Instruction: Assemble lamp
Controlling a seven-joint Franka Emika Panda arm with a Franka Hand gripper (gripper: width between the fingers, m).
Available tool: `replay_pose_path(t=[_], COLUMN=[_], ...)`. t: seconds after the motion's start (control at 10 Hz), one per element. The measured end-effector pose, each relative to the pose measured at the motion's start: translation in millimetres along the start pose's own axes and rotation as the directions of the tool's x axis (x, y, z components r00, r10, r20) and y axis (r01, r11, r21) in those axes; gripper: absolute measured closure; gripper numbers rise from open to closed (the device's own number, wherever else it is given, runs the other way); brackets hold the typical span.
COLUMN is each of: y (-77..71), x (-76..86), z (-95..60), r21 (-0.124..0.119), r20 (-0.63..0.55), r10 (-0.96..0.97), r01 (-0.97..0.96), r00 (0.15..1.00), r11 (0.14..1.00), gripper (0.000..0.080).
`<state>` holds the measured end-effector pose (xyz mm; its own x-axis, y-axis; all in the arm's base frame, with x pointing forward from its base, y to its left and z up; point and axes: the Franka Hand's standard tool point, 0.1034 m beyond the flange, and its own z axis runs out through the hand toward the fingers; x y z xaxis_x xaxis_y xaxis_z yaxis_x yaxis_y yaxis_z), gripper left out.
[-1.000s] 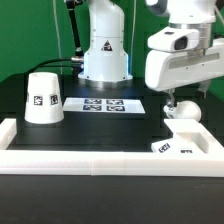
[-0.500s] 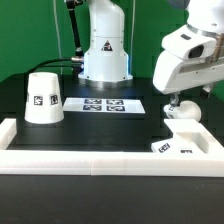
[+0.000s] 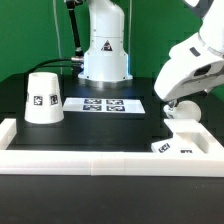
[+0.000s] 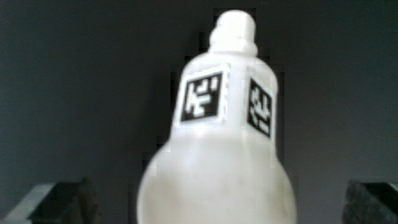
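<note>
While the fingers [image 4: 54, 203] are hanging spread astride the bulb [image 4: 222, 140] at the bench's [image 3: 110, 130] three o'clock, the arm [image 3: 195, 65] is likely needing to centre before squeezing.

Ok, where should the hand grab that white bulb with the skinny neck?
Probably the white round bulb across its wide body, coming down from above. It seems to lie on its side on the black table, so its top is free. The open hand has one finger on each side of that body, ready to squeeze it.
</note>
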<state>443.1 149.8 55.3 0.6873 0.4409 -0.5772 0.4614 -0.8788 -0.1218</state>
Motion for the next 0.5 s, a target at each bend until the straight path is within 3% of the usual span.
replay_pose_path(t=[0.1,0.2,0.5], y=[-0.5,-0.6,1.2], x=[1.8,-5.0,4.7], z=[2.4,3.9,0.4], r21=[0.001,-0.015,-0.025], r20=[0.033,0.133,0.115], r10=[-0.003,-0.004,-0.006], r01=[0.003,0.006,0.009], r00=[0.999,0.991,0.993], r11=[1.0,1.0,1.0], gripper=[0.0101,0.0101,0.0101])
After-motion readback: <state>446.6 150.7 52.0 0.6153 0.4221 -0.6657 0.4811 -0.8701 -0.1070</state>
